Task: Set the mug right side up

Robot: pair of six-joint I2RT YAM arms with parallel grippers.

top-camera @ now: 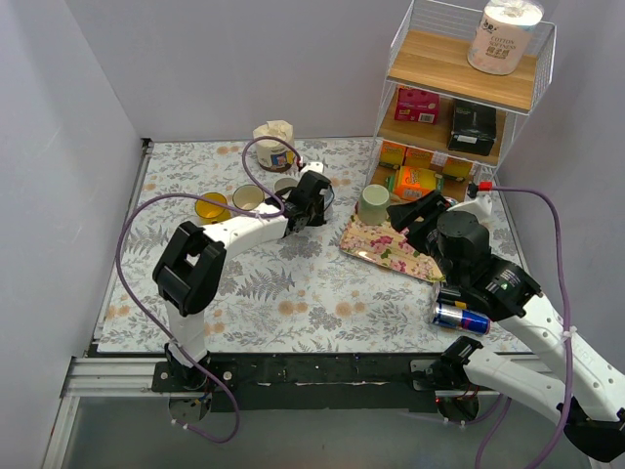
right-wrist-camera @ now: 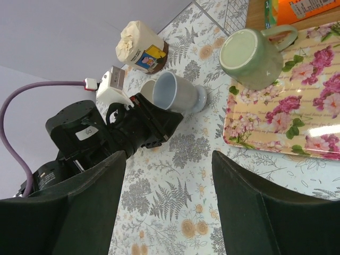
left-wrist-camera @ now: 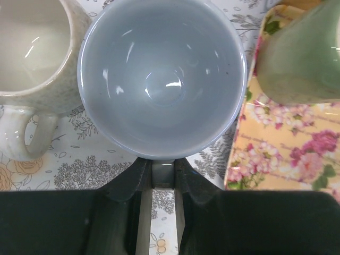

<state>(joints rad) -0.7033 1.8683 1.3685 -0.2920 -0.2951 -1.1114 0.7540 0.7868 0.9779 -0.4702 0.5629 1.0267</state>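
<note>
**Blue-grey mug clamped by its handle in the left tool**

The blue-grey mug (left-wrist-camera: 162, 79) stood roughly upright just above the centre of the top view, with its open mouth facing the left wrist camera. Its handle (left-wrist-camera: 162, 171) was pinched between the fingers of the left tool (left-wrist-camera: 162, 180), which was closed on it. A speckled mug (left-wrist-camera: 32, 48) stood mouth-up just beside it, at the upper left of the left wrist view. To the right, a green mug (right-wrist-camera: 247, 53) rested upside down on a floral tray (right-wrist-camera: 287, 122). The right tool (right-wrist-camera: 167, 159) hung with its fingers apart and empty, over the fern-print worktop (top-camera: 283, 283).
</note>
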